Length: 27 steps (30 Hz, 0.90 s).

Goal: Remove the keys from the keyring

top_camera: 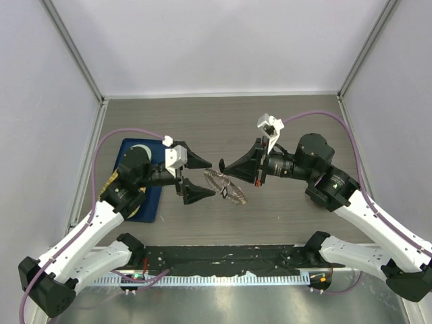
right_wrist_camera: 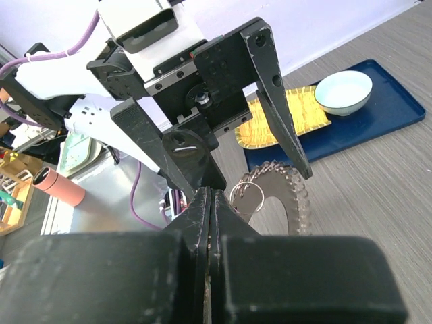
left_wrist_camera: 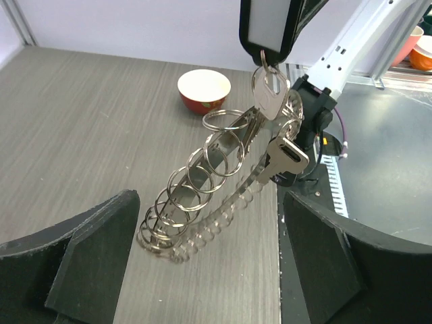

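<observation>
The keyring (top_camera: 228,187), a circle of many linked metal rings, hangs tilted above the table's centre. Its low end (left_wrist_camera: 162,233) is clear of the wood. Its top is lifted by my right gripper (top_camera: 221,165), which is shut on a small ring there (left_wrist_camera: 262,59). One silver key (left_wrist_camera: 273,93) hangs just under those fingers and a second key (left_wrist_camera: 286,156) dangles lower. My left gripper (left_wrist_camera: 210,202) is open, its fingers (left_wrist_camera: 94,256) on either side of the ring's low end without touching it. In the right wrist view the shut right gripper (right_wrist_camera: 210,192) points at the keyring (right_wrist_camera: 293,196).
A blue tray (right_wrist_camera: 378,111) lies at the left under my left arm, carrying a yellow mat (right_wrist_camera: 290,118) and a pale bowl (right_wrist_camera: 344,91). A red bowl with a white inside (left_wrist_camera: 204,91) stands on the table beyond the ring. The metal front edge (top_camera: 270,297) lies near the arm bases.
</observation>
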{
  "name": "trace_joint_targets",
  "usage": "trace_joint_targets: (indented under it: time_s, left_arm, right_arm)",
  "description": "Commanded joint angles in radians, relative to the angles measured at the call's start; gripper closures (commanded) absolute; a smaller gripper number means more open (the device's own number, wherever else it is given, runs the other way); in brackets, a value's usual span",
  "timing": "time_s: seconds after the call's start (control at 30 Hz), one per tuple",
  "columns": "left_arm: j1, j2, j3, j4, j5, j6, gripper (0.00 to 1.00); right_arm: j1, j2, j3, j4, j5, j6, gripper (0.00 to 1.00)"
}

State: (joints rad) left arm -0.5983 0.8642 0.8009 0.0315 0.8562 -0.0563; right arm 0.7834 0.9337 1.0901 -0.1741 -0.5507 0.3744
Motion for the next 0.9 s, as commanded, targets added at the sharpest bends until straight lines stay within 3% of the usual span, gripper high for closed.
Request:
trace_joint_targets:
  time_s: [0.0,0.23,0.43,0.6,0.63,0.73,0.77,0.87]
  left_arm:
    - [-0.001,-0.021,-0.043,0.097,0.018,-0.033,0.09]
    - [-0.003,0.002,-0.049,0.137,0.063,-0.082,0.17]
    - [-0.003,0.004,-0.081,0.176,0.070,-0.091,0.10]
    - [-0.003,0.016,-0.072,0.208,0.136,-0.131,0.17]
    - [-0.003,0.021,-0.069,0.214,0.150,-0.140,0.21]
    - [-0.003,0.033,-0.065,0.222,0.211,-0.161,0.47]
    - [-0.003,0.032,-0.065,0.225,0.222,-0.163,0.65]
    - [-0.003,0.026,-0.075,0.220,0.242,-0.166,1.00]
  right_arm:
    - [0.004,-0.019,-0.018,0.133,-0.038,0.029,0.99]
    - [0.004,-0.006,-0.047,0.266,-0.133,0.090,0.99]
    - [0.005,-0.009,-0.064,0.320,-0.207,0.124,0.99]
    - [0.004,-0.003,-0.058,0.331,-0.247,0.130,0.99]
    - [0.004,-0.003,-0.059,0.337,-0.250,0.133,0.99]
    - [0.004,-0.004,-0.059,0.344,-0.246,0.141,0.99]
    - [0.004,-0.006,-0.059,0.344,-0.230,0.143,0.99]
    - [0.004,-0.012,-0.053,0.312,-0.198,0.135,0.99]
